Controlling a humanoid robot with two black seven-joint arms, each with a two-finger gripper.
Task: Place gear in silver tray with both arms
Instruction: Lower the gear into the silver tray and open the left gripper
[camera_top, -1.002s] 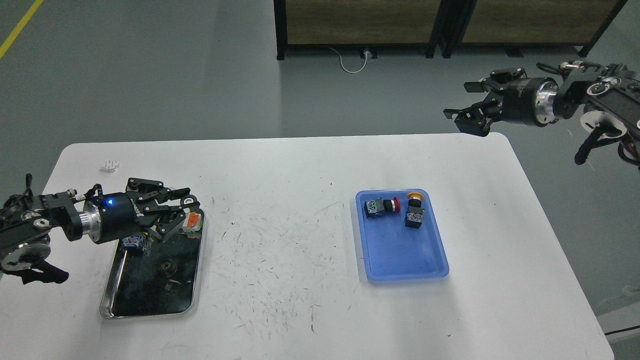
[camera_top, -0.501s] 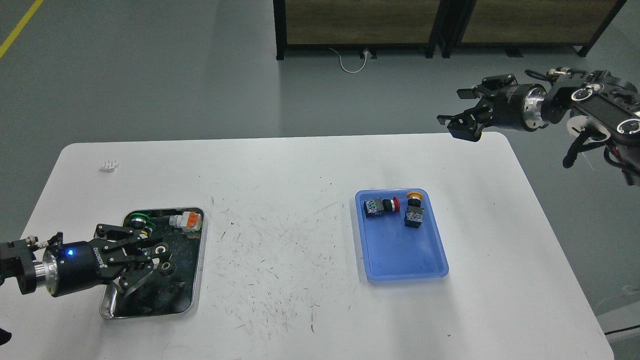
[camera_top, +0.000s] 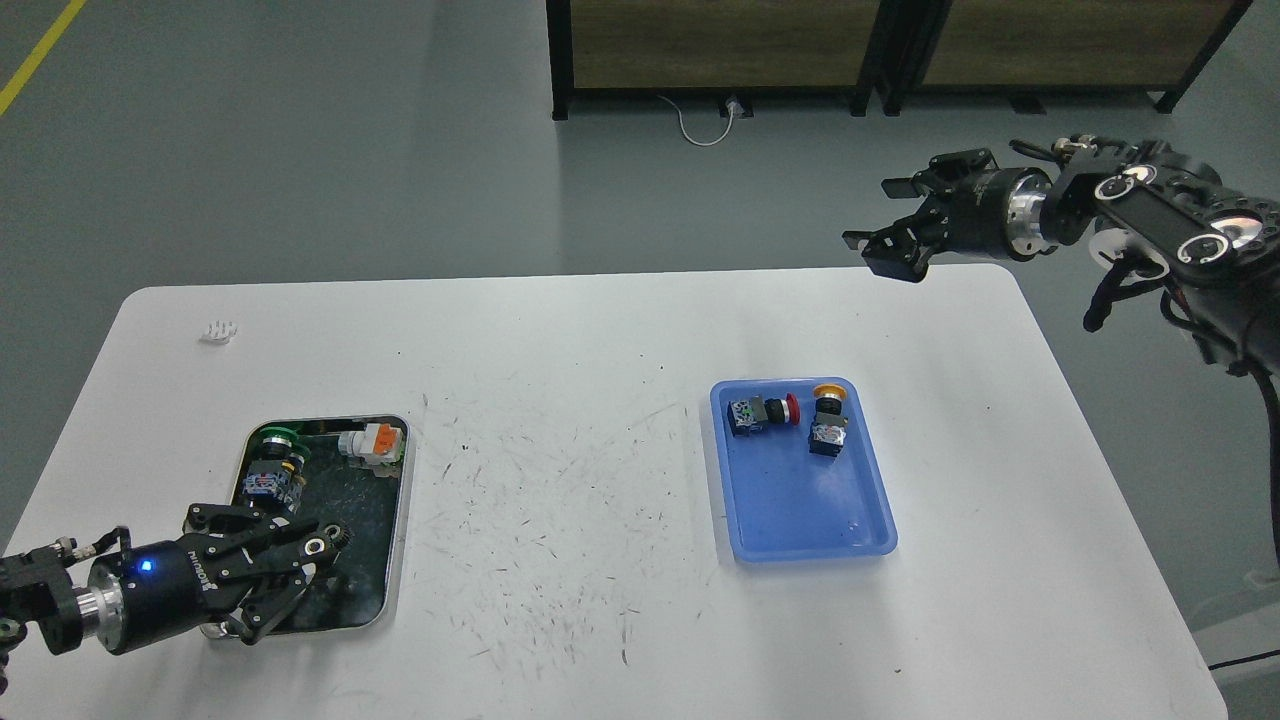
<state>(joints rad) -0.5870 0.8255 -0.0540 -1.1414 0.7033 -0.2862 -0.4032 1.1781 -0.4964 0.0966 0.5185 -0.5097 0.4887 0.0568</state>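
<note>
Left gripper, fingers spread and empty, hovers low over the silver tray's near end, beside the small dark gear lying inside. Right gripper, also spread, hangs high past the table's far right edge.

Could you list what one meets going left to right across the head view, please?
Left gripper → silver tray → blue tray → right gripper. The parts inside each tray are left out, since they overlap their tray's span.
</note>
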